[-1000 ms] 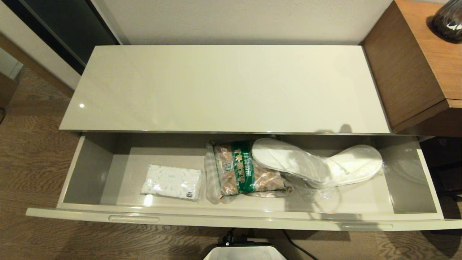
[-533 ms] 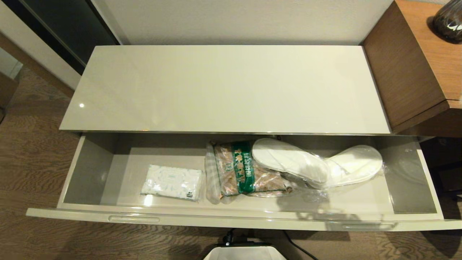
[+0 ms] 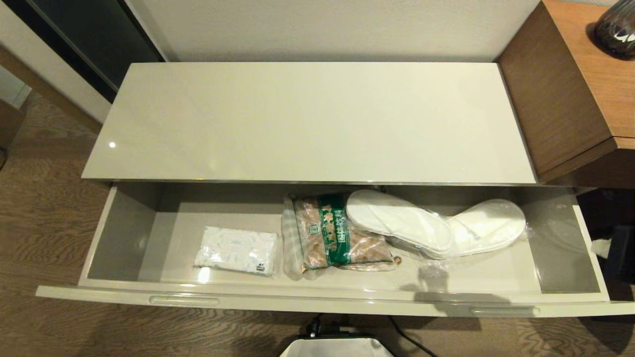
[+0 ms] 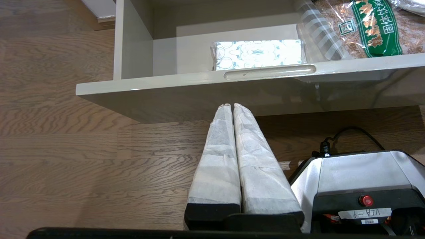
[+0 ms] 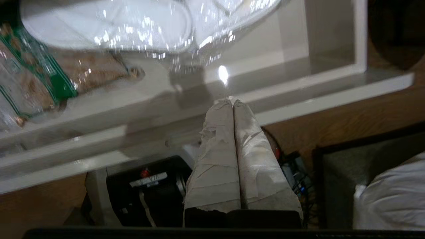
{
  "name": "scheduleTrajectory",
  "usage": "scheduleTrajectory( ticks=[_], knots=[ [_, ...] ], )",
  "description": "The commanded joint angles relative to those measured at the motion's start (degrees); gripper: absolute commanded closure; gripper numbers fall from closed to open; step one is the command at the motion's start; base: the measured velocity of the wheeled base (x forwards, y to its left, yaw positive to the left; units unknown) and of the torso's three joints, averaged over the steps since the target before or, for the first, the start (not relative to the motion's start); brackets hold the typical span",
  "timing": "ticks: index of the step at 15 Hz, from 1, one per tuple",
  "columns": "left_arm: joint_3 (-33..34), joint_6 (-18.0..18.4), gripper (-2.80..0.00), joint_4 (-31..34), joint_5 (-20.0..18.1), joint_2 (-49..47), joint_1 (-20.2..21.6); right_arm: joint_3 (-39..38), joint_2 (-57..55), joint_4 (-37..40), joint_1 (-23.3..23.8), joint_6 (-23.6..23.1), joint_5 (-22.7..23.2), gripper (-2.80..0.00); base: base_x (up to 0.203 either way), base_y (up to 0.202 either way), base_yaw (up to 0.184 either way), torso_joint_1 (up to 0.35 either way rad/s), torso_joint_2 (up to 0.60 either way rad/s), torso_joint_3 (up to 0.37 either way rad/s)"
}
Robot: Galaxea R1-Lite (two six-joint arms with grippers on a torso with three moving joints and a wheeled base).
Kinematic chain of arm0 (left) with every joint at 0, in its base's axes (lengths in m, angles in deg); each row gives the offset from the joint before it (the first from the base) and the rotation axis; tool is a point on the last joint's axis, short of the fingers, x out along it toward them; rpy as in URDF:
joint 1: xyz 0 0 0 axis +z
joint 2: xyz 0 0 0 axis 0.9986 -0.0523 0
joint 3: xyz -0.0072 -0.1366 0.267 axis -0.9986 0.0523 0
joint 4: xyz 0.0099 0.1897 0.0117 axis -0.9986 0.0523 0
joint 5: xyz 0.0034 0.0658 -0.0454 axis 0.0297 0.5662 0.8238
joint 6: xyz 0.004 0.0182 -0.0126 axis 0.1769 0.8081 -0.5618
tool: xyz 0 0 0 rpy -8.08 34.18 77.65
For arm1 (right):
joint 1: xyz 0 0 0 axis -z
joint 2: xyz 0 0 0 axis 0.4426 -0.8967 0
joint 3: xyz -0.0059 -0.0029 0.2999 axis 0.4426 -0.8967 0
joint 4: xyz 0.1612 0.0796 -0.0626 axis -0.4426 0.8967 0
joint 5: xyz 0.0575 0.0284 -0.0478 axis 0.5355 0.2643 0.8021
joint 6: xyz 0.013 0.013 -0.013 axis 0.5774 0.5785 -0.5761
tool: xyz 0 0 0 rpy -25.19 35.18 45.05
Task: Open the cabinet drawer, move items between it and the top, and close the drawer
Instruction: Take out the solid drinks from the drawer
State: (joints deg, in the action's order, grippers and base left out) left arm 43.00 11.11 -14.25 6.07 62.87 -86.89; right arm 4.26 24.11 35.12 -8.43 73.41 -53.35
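Observation:
The cabinet drawer (image 3: 317,302) stands pulled fully out under the bare beige top (image 3: 312,119). Inside lie a patterned tissue pack (image 3: 235,250) on the left, a brown snack bag with a green band (image 3: 332,233) in the middle, and wrapped white slippers (image 3: 436,225) overlapping the bag on the right. My left gripper (image 4: 232,105) hangs shut and empty below the drawer front, near its left slot handle (image 4: 269,71). My right gripper (image 5: 231,100) is shut and empty in front of the drawer's right end; its taped tip (image 3: 602,246) shows beside the drawer's right wall.
A taller brown wooden unit (image 3: 570,89) with a dark vase (image 3: 615,27) adjoins the cabinet on the right. My base (image 3: 337,347) and a black cable (image 3: 407,334) sit on the wood floor under the drawer front. White bedding (image 5: 391,196) lies to the right.
The right arm's shadow slid from the top's front edge across the slippers to the drawer front, and its taped tip came into view at the right. The items stayed put.

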Motion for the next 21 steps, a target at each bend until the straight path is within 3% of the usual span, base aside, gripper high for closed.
scheduleTrajectory(
  ticks=[1, 4, 8, 13, 16, 18, 19, 21],
  knots=[
    [0.0, 0.0, 0.00, 0.0, 0.0, -0.1, 0.0, -8.6, -0.4, -4.3, -2.7, 2.9, -0.2, 0.00, 0.000, 0.000, 0.000, 0.000, 0.00, 0.000],
    [-0.1, 0.0, 0.00, 0.0, 0.0, -0.1, 0.0, -16.4, -6.6, -10.5, -6.3, 10.5, -0.1, 0.00, 0.000, 0.000, 0.000, 0.000, 0.00, 0.000],
    [0.0, 0.0, 0.00, 0.0, 0.0, -0.1, 0.0, -19.4, -21.9, -17.5, -10.0, 22.2, 0.1, 0.00, 0.000, 0.000, 0.000, 0.000, 0.00, 0.000],
    [0.0, 0.0, 0.00, 0.0, 0.0, -0.1, 0.0, -21.1, -32.4, -26.2, -14.6, 28.4, 0.3, 0.00, 0.000, 0.000, 0.000, 0.000, 0.00, 0.000],
    [0.0, 0.0, 0.00, 0.0, 0.0, -0.1, 0.0, -23.0, -36.0, -27.6, -14.6, 34.9, 2.0, 0.00, 0.000, 0.000, 0.000, 0.000, 0.00, 0.000],
    [0.0, 0.0, 0.00, 0.0, 0.0, -0.1, 0.0, -23.6, -36.2, -27.7, -14.4, 35.5, 4.0, 0.00, 0.000, 0.000, 0.000, 0.000, 0.00, 0.000],
    [-0.1, 0.0, 0.00, 0.0, 0.0, -0.1, 0.0, -23.6, -37.4, -28.2, -13.4, 35.4, 4.1, 0.00, 0.000, 0.000, 0.000, 0.000, 0.00, 0.000],
    [0.0, 0.0, 0.00, 0.0, 0.0, -0.1, 0.0, -22.2, -39.5, -31.5, -6.6, 33.9, 3.9, 0.00, 0.000, 0.000, 0.000, 0.000, 0.00, 0.000]
  ],
)
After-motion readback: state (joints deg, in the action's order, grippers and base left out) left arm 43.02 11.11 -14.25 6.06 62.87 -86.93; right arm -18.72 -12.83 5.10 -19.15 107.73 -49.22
